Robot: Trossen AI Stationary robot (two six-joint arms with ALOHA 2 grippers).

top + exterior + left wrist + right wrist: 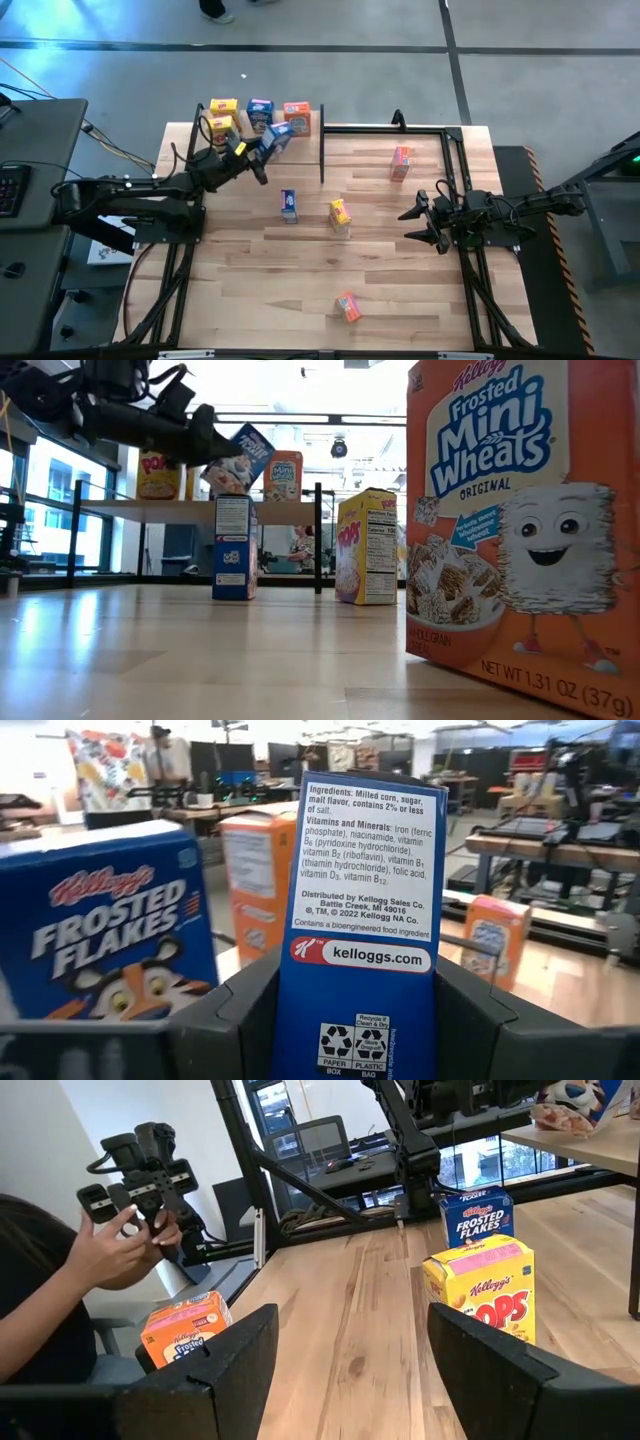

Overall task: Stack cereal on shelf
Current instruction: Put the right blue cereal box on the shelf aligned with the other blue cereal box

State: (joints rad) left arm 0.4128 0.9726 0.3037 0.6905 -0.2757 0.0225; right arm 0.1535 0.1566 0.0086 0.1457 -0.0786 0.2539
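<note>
Blue Frosted Flakes box [278, 138] sits tilted, clamped in the left gripper [262, 150] above the light-wood shelf [262, 132], beside the yellow, blue and orange boxes already there. Over the table's right side, the right gripper [420, 221] hangs empty with fingers spread, near a yellow Pops box [340, 214].

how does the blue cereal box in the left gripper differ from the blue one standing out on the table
The held blue box is tilted in the air by the shelf, clamped in the left gripper. The table blue box stands upright on the wood, untouched. Both are small Frosted Flakes boxes.
</note>
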